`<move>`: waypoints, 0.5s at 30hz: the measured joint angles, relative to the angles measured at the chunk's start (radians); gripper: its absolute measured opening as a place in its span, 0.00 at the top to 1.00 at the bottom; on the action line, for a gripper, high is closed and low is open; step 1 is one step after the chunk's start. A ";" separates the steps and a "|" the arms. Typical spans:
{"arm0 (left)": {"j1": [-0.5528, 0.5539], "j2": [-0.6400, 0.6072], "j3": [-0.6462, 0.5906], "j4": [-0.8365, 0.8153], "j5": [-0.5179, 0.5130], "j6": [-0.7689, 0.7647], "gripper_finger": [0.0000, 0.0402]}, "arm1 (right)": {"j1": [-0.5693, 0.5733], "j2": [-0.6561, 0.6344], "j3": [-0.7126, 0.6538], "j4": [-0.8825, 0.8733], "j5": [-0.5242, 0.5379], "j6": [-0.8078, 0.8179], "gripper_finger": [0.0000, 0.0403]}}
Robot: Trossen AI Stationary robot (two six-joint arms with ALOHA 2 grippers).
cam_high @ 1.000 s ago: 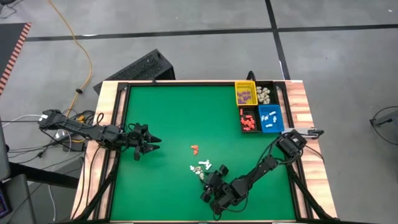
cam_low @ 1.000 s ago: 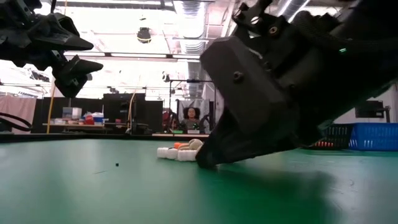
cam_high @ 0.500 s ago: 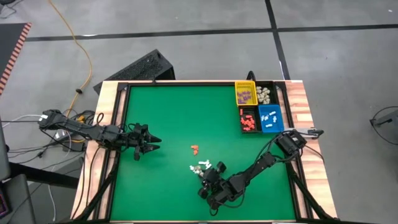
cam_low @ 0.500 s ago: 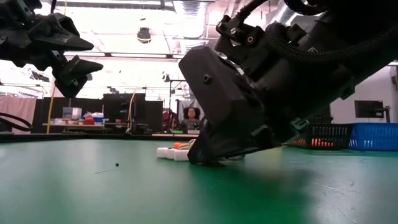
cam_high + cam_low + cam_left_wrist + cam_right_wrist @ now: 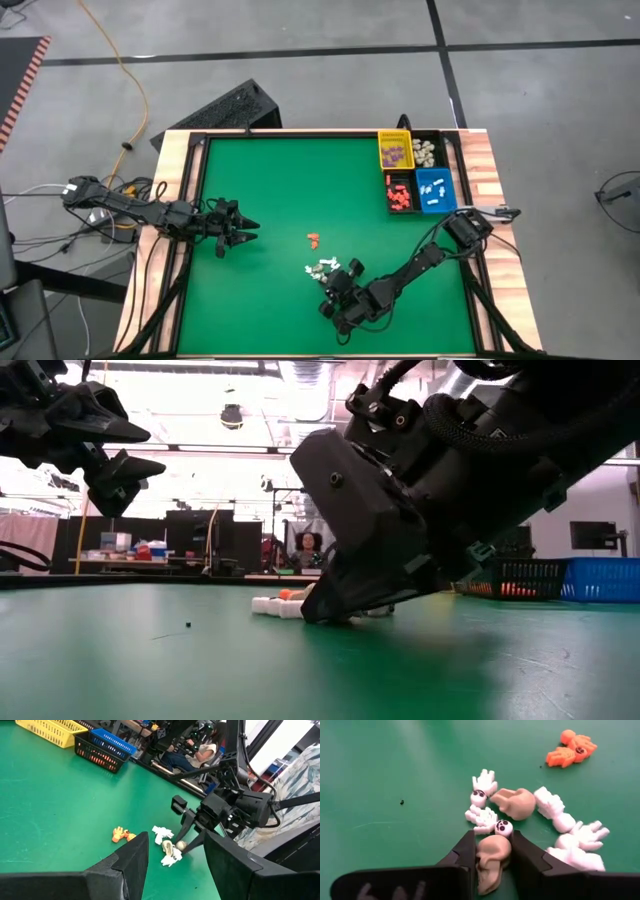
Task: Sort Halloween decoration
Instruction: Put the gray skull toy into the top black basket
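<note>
The right gripper [image 5: 492, 857], angled low to the mat, clamps a tan skull [image 5: 491, 854] between its jaws, while the left gripper [image 5: 240, 232] hovers open, well apart.

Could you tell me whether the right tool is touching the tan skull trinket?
Touching. The right wrist view shows both fingers of the right tool pressed against the sides of the tan skull.

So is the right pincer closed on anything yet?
Yes. The right pincer is shut on a tan skull; both fingers press its sides.
</note>
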 joint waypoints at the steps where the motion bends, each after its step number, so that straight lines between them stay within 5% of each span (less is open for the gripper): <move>1: 0.000 0.000 0.000 0.000 0.000 0.000 0.55 | 0.000 -0.011 -0.001 -0.016 -0.002 -0.009 0.74; 11: 0.000 0.000 0.000 0.000 0.000 0.000 0.55 | -0.007 -0.202 -0.001 -0.300 0.048 -0.022 0.73; 15: 0.000 0.000 0.000 0.000 0.000 -0.002 0.55 | -0.044 -0.316 -0.008 -0.623 0.109 0.235 0.73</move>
